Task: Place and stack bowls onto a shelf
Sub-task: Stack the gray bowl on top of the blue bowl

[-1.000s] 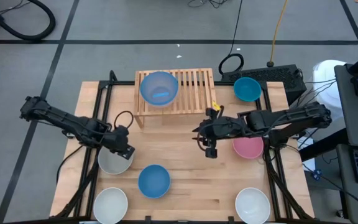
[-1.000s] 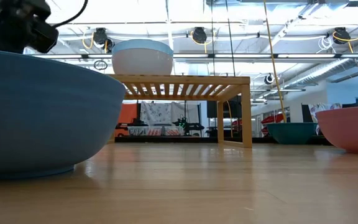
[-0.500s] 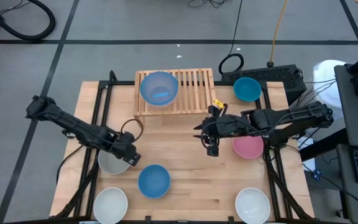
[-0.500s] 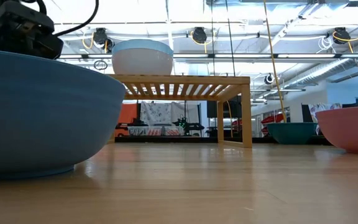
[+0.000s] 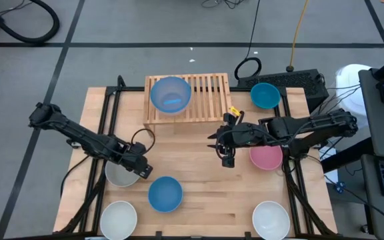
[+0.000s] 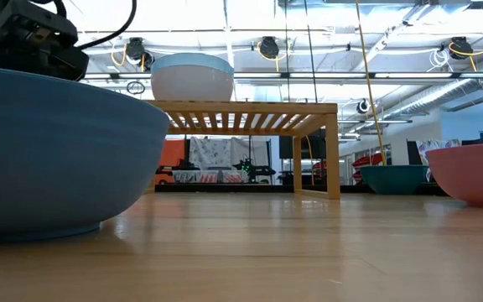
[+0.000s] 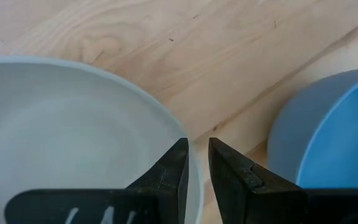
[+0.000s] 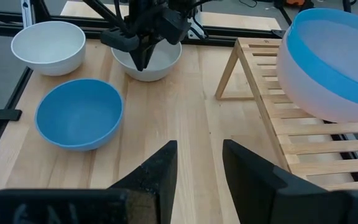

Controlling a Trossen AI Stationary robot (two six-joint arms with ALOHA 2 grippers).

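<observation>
Bowls lie scattered over the wooden desk (image 5: 205,180), and we count seven. A pale blue bowl (image 5: 171,94) already sits on the slatted shelf (image 5: 209,100), at its left end; the shelf stands against the desk's far edge, near the middle. Beside the shelf, at the far right corner, we see a teal bowl (image 5: 265,95). A pink bowl (image 5: 267,159) rests by the right edge, partly under the right arm. Two white bowls occupy the near corners, one left (image 5: 119,219) and one right (image 5: 271,219). A blue bowl (image 5: 165,194) sits near the middle of the near edge, and just beside it, toward the left edge, is a grey-beige bowl (image 5: 121,175).

Our left gripper (image 7: 196,163) is down at the grey-beige bowl's rim on the side facing the blue bowl. Its fingers are nearly together with a narrow gap, one inside the rim and one outside; we cannot tell whether they pinch it.

Our right gripper (image 5: 226,158) hovers over bare desk just in front of the shelf's right end, fingers apart and holding nothing.
</observation>
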